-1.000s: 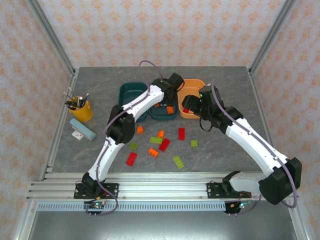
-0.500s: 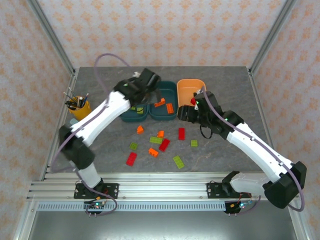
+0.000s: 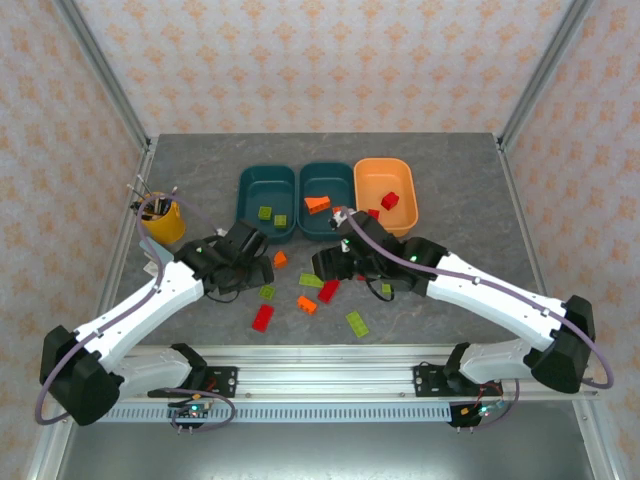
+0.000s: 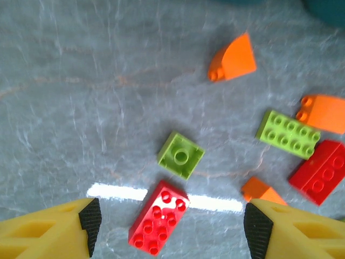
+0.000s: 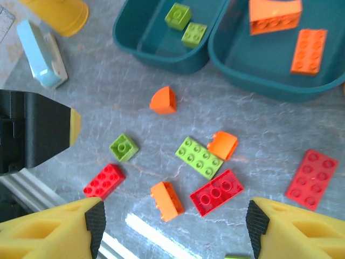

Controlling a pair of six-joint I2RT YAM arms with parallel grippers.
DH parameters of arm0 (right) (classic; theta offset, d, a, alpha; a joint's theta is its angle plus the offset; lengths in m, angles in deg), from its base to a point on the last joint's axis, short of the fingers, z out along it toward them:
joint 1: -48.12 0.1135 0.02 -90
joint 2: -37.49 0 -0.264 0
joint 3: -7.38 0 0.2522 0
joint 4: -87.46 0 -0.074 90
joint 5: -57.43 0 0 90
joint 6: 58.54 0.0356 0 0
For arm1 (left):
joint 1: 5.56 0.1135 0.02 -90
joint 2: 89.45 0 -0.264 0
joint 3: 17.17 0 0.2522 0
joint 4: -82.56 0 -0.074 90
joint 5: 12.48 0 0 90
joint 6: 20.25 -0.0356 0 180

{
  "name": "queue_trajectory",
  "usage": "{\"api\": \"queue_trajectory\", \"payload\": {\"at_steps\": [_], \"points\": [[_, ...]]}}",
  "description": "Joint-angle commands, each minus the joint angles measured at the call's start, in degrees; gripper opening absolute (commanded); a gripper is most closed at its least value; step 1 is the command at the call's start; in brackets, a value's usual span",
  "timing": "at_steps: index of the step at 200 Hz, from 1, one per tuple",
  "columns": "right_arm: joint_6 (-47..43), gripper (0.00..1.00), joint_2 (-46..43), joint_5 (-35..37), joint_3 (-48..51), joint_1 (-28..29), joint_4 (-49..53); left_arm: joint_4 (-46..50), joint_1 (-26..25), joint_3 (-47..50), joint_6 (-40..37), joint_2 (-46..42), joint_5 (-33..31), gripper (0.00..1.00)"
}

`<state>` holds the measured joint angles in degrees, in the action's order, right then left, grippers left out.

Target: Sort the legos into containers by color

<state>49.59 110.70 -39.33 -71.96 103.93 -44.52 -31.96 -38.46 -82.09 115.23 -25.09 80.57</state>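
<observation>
The left tool (image 4: 172, 224) hangs released over a red lego (image 4: 159, 218) — a green square lego (image 4: 180, 155) at its 12 o'clock. The right tool (image 5: 174, 226) gapes too.

Wide overhead, close downward wrist views, shared legos (image 5: 199, 157)

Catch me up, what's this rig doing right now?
Color sort, partly done. The left gripper and right gripper are both open and empty above the loose legos on the table. The left teal tray holds green, the middle teal tray orange, the orange tray red.
</observation>
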Motion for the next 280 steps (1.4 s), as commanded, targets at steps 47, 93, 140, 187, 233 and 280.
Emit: {"api": "queue_trajectory", "payload": {"at_steps": [47,93,140,187,233,280], "points": [[4.0,0.71,-0.4,-7.6,3.9,0.6,-7.2,-6.8,-0.6,2.0,-13.7,8.6,6.2,0.73],[6.6,0.71,-2.3,-6.9,6.7,0.5,-8.7,-8.4,-0.6,-1.0,-21.8,18.9,2.1,0.75],[7.3,0.70,-3.1,-5.7,7.3,0.6,-7.7,-12.1,-0.6,-0.8,-22.0,26.3,3.8,0.64],[7.8,0.70,-4.1,-3.8,8.0,0.5,-6.8,-13.5,-0.6,-0.3,-21.4,28.1,3.7,0.39],[7.4,0.70,-5.2,-0.8,6.2,-0.5,-4.3,-7.3,0.1,-5.5,-19.1,22.6,-0.3,0.28],[7.7,0.70,-5.8,0.2,0.0,-8.7,-6.2,3.3,9.9,-24.1,-19.6,24.0,1.4,0.27]]}}
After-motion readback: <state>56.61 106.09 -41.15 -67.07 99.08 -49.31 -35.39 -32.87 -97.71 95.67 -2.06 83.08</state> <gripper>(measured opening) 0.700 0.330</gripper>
